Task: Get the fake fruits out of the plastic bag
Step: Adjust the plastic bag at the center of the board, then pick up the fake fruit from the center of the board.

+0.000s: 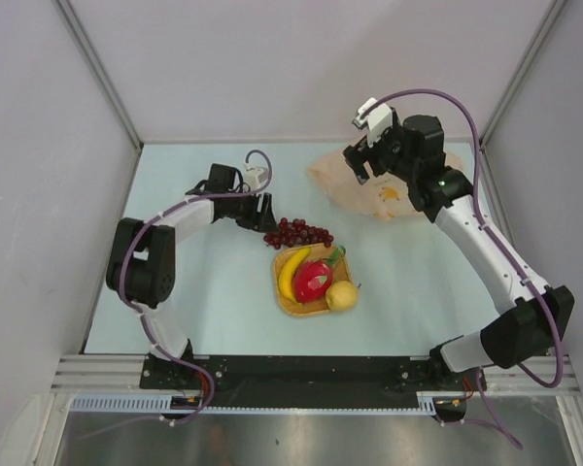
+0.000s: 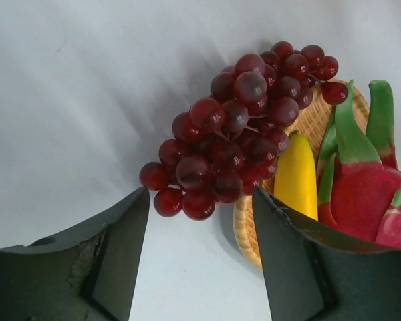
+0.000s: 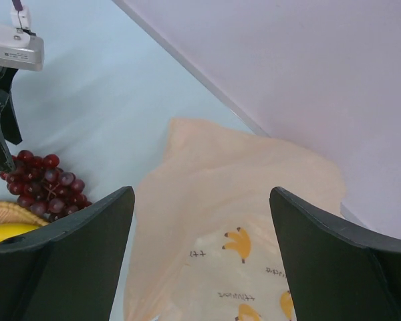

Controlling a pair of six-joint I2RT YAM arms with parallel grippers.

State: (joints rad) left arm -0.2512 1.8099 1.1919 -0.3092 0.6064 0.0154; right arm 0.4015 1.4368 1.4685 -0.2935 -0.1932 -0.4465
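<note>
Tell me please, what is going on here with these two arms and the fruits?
Four fake fruits are already out of the plastic bag. The banana, the red fruit and the round yellow one sit in the woven tray; the grapes lie against its far edge. The left arm has its jaws open just beside the grapes, holding nothing. The right arm hangs over the flat bag, jaws open too.

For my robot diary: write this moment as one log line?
grapes: by tray | banana, red fruit, yellow fruit: in tray | plastic bag: flat | left tool: open by grapes | right tool: open over bag
</note>
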